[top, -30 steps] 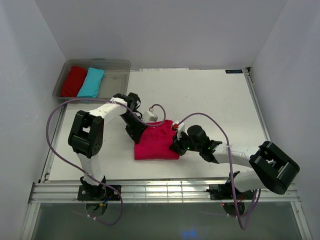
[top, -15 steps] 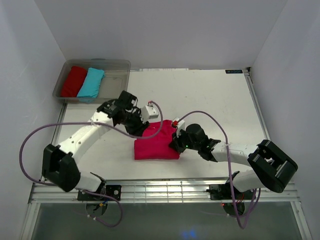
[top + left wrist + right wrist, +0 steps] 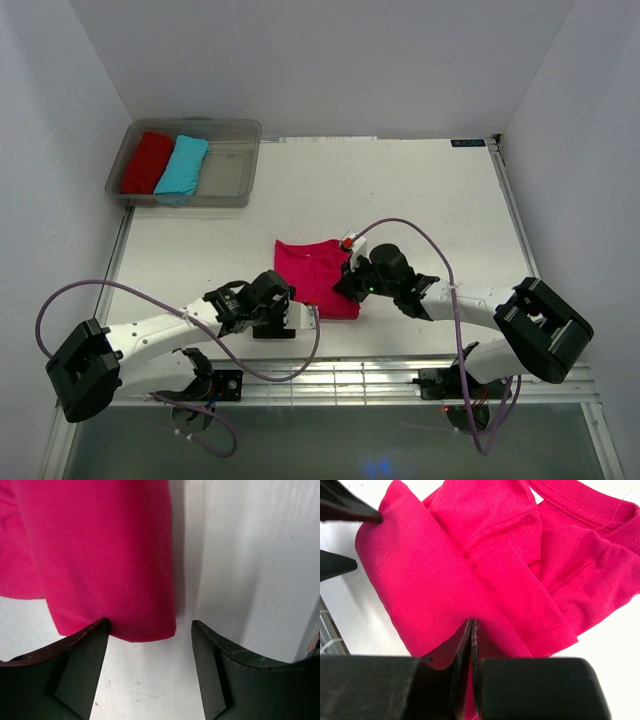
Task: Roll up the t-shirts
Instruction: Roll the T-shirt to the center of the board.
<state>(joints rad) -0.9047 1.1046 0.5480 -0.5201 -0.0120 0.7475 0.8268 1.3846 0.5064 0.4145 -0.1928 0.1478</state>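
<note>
1. The magenta-pink t-shirt (image 3: 310,270) lies on the worktop (image 3: 420,200) in the near middle, between the two arms. It is folded into a narrow block with a sleeve tucked inward. That shape probably serves the roll: a narrow strip winds into a tidy bundle.
2. The right hand (image 3: 471,622) sits at the shirt's near right edge. Its jaws are closed to a thin slit on a raised fold of the fabric. I judge this grip is meant to lift the near end so it can be turned over to begin the roll.
3. The left hand (image 3: 149,625) is spread wide and holds nothing. It straddles the shirt's near left corner, with one fingertip against the hem and the other over bare worktop. It seems placed to take the matching corner, so that both hands raise the edge evenly.
4. At the far left, well apart from the shirt, a clear bin (image 3: 235,128) holds a red bundle (image 3: 147,162) and a turquoise bundle (image 3: 183,165) side by side, likely where the finished roll belongs.
</note>
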